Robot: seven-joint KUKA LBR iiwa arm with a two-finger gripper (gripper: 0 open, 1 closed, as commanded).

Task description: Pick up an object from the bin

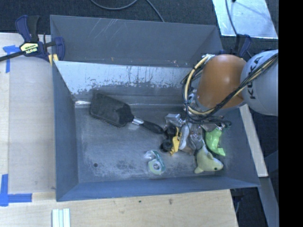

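Yellow piece [176, 143] and green toy [214, 141] crowd the jaws, whose opening I can't tell, so I'd settle squarely on one before lifting.

Light is moderate and even, falling from above. The white sheet [244, 11] beyond the bin [142, 37] is the brightest patch, close to washed out. The bin's far wall is dull, while the sloping band below it catches the light and looks pale. Its left wall is darker. The floor is dim, with paler scuffed patches. The orange cover [222, 79] on the arm [262, 84] carries a soft highlight on its upper curve. Beneath it, the gripper [188, 136] and the small heap [201, 148] lie in the arm's shade. The black brush [111, 110] throws only a faint shadow.
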